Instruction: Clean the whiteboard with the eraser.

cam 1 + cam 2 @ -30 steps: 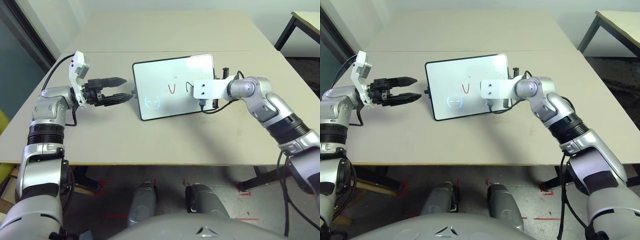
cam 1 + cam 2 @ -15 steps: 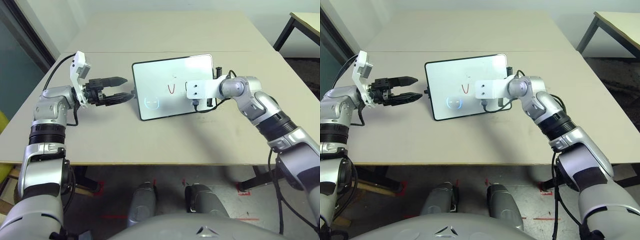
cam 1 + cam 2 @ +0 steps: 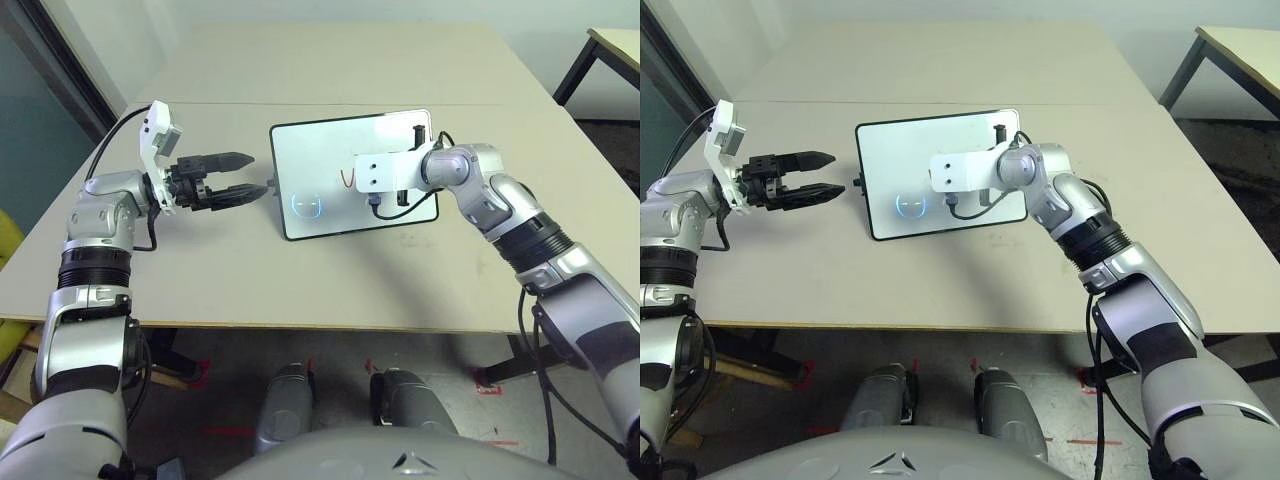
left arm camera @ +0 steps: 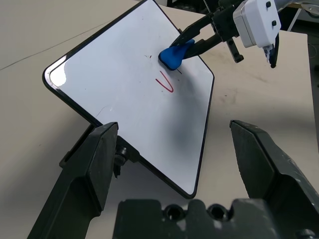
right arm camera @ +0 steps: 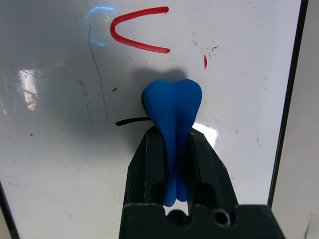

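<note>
On the table's [image 3: 300,280] middle lies the whiteboard [image 3: 330,150]; the right gripper [image 5: 172,144], clamped on the blue eraser [image 5: 172,107], is mid-wipe. Next: sweep back right, away from the red mark [image 5: 137,37] at its 9 o'clock. Left gripper [image 3: 240,177] waits open at the board's 9 o'clock.

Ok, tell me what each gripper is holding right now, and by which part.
The right gripper pinches the blue eraser by its rear end, squeezing it between both fingers above the whiteboard. The left gripper stands open and holds nothing.

left end effector [image 3: 243,177]: spread, level | right end effector [image 5: 173,149]: clamped, angled down
</note>
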`<state>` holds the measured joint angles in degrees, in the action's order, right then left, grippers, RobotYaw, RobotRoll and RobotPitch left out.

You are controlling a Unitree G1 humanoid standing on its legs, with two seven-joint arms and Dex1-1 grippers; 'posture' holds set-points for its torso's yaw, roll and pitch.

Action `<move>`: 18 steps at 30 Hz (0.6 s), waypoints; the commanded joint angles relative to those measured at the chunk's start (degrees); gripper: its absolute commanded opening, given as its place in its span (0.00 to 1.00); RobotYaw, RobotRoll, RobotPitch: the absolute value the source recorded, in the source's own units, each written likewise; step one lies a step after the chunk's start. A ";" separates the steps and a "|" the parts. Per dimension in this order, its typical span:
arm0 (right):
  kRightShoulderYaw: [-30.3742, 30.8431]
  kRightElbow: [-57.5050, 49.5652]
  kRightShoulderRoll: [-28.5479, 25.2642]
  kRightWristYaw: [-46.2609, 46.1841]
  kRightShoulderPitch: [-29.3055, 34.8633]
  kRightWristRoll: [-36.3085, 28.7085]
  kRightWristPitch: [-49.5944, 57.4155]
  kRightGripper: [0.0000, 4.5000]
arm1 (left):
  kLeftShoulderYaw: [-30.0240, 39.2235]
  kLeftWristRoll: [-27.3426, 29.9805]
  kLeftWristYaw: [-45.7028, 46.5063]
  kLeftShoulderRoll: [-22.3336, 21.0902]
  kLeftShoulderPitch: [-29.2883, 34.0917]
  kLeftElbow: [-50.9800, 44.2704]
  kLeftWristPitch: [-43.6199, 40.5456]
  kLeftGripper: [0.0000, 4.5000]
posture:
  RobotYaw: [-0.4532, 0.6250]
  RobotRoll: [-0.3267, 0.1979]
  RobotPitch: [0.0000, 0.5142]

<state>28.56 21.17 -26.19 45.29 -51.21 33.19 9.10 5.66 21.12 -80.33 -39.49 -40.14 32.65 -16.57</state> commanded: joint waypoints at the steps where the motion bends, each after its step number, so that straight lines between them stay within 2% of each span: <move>1: -0.02 1.37 -1.82 0.22 0.90 0.79 -0.58 0.08 | 0.04 -0.06 0.06 -0.10 -1.18 0.94 0.57 1.00 | 0.58 0.62 0.03; 18: -1.59 0.62 -8.02 2.24 4.51 -0.44 -0.18 0.08 | -0.25 -0.20 -0.32 -0.04 -1.71 1.66 1.02 1.00 | 0.57 0.62 0.04</move>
<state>27.90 21.64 -33.51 46.78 -47.67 32.94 8.56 5.66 21.11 -80.33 -39.37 -41.33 34.33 -15.91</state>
